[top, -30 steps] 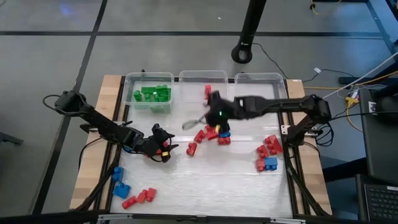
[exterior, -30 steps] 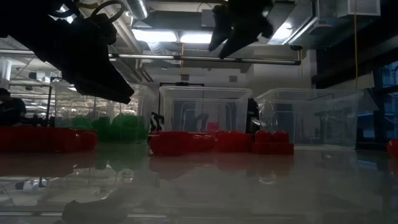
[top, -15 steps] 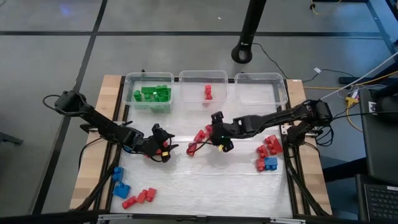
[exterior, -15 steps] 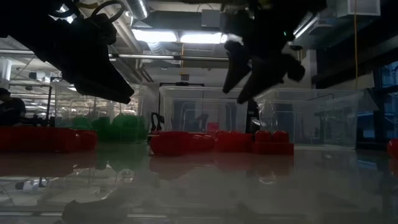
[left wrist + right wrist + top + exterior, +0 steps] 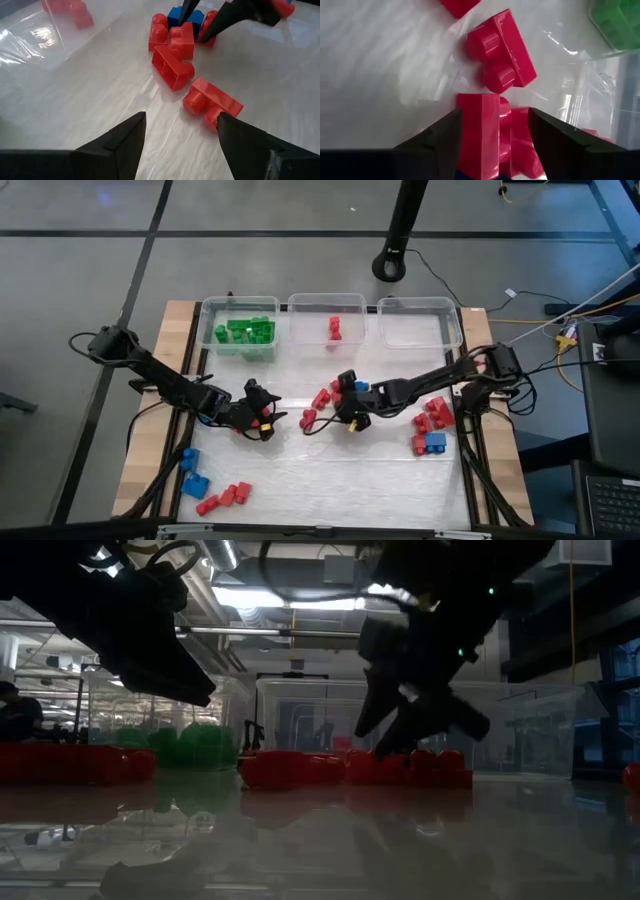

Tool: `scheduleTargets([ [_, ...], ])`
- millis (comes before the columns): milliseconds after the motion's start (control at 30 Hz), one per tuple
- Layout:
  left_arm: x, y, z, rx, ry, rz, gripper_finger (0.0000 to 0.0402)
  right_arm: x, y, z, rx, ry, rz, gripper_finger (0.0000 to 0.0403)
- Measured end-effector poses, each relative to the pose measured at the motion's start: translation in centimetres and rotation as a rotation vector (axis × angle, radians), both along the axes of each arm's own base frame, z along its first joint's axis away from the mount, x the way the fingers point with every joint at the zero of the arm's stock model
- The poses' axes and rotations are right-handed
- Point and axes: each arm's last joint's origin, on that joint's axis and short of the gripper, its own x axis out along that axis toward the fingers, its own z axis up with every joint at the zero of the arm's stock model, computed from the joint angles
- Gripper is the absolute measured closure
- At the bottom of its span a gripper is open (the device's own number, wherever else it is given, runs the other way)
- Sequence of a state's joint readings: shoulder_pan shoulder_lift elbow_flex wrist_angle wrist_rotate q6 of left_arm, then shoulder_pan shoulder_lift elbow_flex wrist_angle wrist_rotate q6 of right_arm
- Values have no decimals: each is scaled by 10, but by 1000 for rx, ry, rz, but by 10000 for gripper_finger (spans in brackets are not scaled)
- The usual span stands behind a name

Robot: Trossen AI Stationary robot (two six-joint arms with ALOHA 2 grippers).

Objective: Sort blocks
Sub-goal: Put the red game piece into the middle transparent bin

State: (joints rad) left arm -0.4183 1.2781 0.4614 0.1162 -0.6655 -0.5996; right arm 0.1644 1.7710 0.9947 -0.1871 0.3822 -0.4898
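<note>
Right, nearest the front edge we see two small blue studded plastic bricks [image 5: 190,472] and a short row of red studded bricks [image 5: 224,497], lying on the near side and off to the outer side of the left gripper [image 5: 266,421].

That left gripper hangs low over the glossy white table [image 5: 330,480] with its jaws spread and nothing between them. Just ahead of it lies a red two-stud brick [image 5: 212,102]. Beyond that is a red hollow brick lying on its side [image 5: 172,66].

Across from it, the right gripper [image 5: 345,418] is down at the cluster of red bricks [image 5: 322,397], set over a tall red block [image 5: 480,135]. It has not yet clamped that block. A second red two-stud brick [image 5: 501,52] lies just past it, and a blue brick [image 5: 361,387] sits close against the arm's far side.

Behind the right gripper, back along its arm, is a heap of red bricks [image 5: 432,428] with one blue brick.

Farthest off, beyond both grippers, stand three clear plastic rectangular bins. The left bin [image 5: 210,315] holds green bricks [image 5: 246,331], and the middle bin [image 5: 300,308] holds a couple of red bricks [image 5: 334,328]. In the right bin [image 5: 420,310] we see no bricks.
</note>
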Motion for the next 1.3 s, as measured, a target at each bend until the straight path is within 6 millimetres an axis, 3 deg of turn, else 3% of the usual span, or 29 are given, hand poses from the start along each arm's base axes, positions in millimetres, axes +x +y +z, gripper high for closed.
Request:
scheduleTargets([
  [300, 0, 0, 0, 0, 0, 0, 171, 4, -2, -13, -98, 14, -51, 231],
  [700, 0, 0, 0, -2, -2, 2, 171, 7, -3, -23, -144, 20, -77, 365],
  [867, 0, 0, 0, -4, -6, 2, 171, 8, -4, -27, -192, 20, -104, 396],
  [1067, 0, 0, 0, -2, -6, 0, 171, 9, -1, -9, -206, 39, -55, 400],
  [1300, 0, 0, 0, -2, -5, 0, 171, 12, -1, 42, -223, 2, -34, 402],
])
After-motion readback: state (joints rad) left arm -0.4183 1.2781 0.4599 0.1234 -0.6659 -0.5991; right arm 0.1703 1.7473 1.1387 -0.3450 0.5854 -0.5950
